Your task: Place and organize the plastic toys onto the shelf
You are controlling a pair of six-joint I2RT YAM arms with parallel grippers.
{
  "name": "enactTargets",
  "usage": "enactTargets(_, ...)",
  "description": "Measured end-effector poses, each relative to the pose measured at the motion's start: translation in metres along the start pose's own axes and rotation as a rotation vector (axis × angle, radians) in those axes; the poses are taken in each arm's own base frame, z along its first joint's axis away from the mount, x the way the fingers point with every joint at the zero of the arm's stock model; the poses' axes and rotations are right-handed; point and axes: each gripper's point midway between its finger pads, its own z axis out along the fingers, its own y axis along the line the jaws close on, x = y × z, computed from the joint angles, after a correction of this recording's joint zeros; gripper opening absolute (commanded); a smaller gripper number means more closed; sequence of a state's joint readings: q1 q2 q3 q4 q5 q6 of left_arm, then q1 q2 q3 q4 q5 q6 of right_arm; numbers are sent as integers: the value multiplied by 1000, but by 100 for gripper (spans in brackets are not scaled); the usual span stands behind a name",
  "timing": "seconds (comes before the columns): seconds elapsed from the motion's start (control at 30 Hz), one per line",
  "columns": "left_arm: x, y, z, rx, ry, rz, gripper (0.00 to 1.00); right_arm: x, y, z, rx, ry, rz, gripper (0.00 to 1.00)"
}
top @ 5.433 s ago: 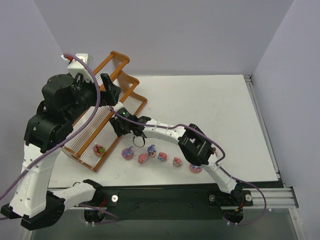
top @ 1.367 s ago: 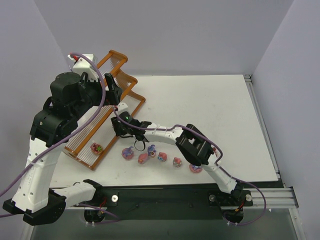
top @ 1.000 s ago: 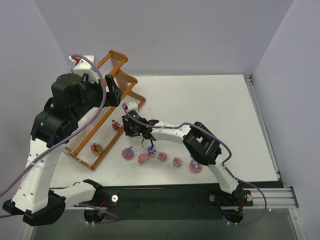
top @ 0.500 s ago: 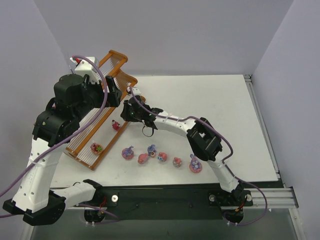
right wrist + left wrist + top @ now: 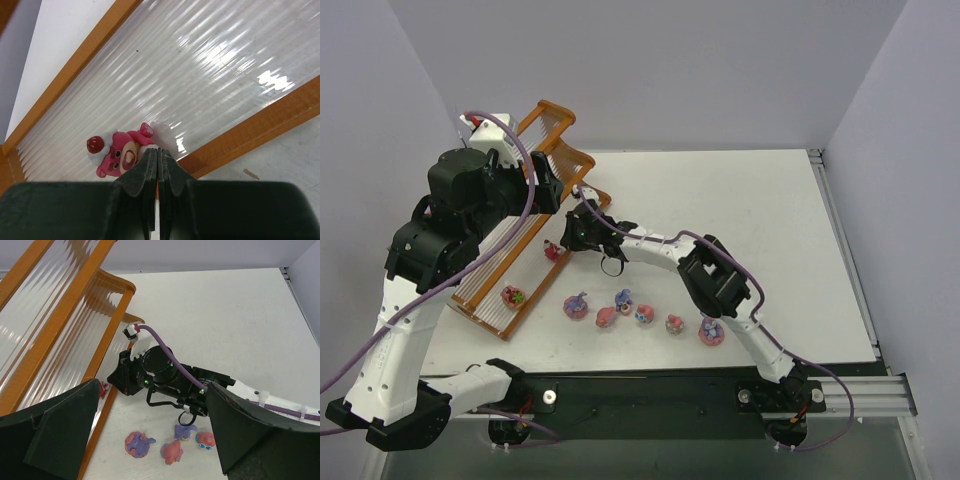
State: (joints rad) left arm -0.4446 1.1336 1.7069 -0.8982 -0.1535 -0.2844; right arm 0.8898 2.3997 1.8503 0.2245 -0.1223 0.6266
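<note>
The shelf (image 5: 560,112) is an orange-framed rack of pale rods at the back left. A pink bear toy (image 5: 117,152) with a red and white cap lies on the shelf's low tier beside the front rail (image 5: 250,127); it shows as a red speck (image 5: 552,250) from above. My right gripper (image 5: 157,152) is shut, its tips right against the bear, nothing between them. Another toy (image 5: 513,296) lies lower on the same tier. Several pink and purple toys (image 5: 577,305) sit in a row on the table. My left gripper (image 5: 152,385) hangs open above the shelf.
The white table (image 5: 740,210) stretches right of the shelf. My right arm (image 5: 660,255) lies across it from the near edge to the shelf. The row of toys runs to a last one (image 5: 710,330) close to the right arm's elbow. Grey walls close in on three sides.
My right gripper has gone from partly open to shut, and its wrist has turned and shifted a little by the shelf's front rail. The left arm has barely moved.
</note>
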Motion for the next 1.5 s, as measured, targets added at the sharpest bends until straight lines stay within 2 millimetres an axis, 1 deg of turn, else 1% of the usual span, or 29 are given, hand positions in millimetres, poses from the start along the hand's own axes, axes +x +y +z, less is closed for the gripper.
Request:
enactTargets(0.2,0,0,0,-1,1,0,97,0,-6,9,-3,3,14,0)
enactTargets(0.27,0,0,0,0,1,0,97,4,-9,13,-2,12,16,0)
enactTargets(0.47,0,0,1,-1,2,0,97,5,-9,13,-18,25,20,0)
enactTargets(0.87,0,0,1,-1,2,0,97,10,-3,12,-47,46,23,0)
enactTargets(1.03,1,0,1,-1,4,1,97,13,0,15,-57,49,25,0)
enactTargets(1.33,5,1,3,-5,14,2,97,17,4,16,-71,40,30,0)
enactTargets(1.5,7,3,2,-9,16,3,97,20,7,14,-79,33,30,0)
